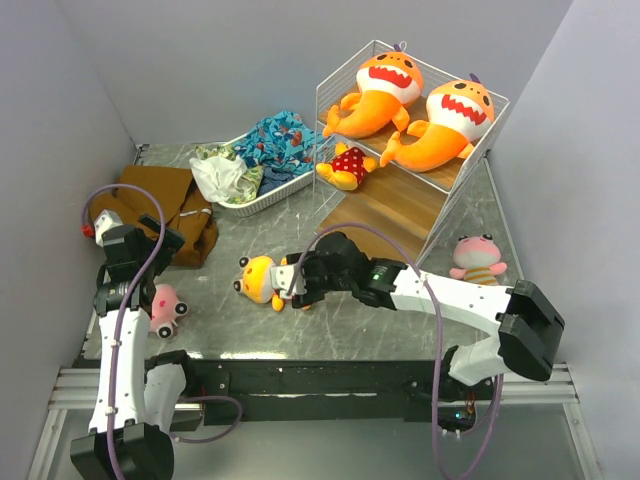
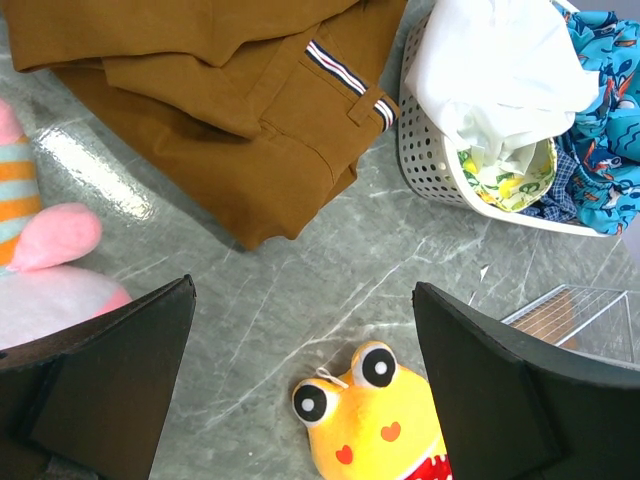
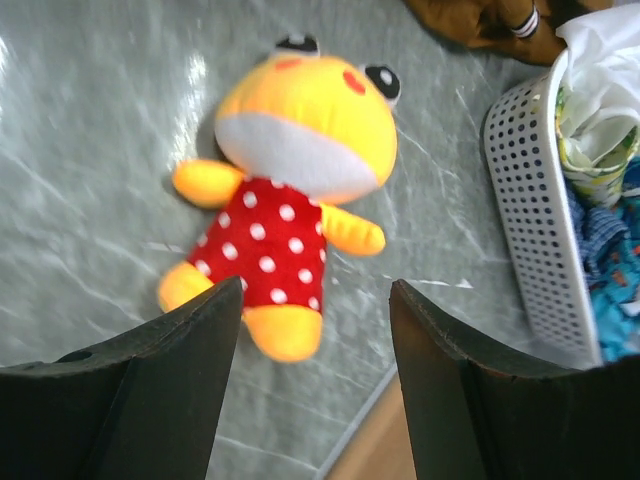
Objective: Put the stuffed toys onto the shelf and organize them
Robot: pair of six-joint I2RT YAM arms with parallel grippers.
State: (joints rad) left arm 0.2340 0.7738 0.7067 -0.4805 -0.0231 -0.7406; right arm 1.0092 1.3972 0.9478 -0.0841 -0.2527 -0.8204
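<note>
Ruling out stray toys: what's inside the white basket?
Only clothes show: a white cloth, a blue patterned one and a green-yellow patterned piece fill the basket. No toy visible, but the pile covers the basket's bottom, so anything beneath is hidden.

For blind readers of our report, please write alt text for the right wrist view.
A yellow-headed doll in a red polka-dot dress lies face up on the grey marble table, just ahead of the open black fingers of the right gripper. A white perforated basket of clothes stands at the right, brown cloth at the top.
</note>
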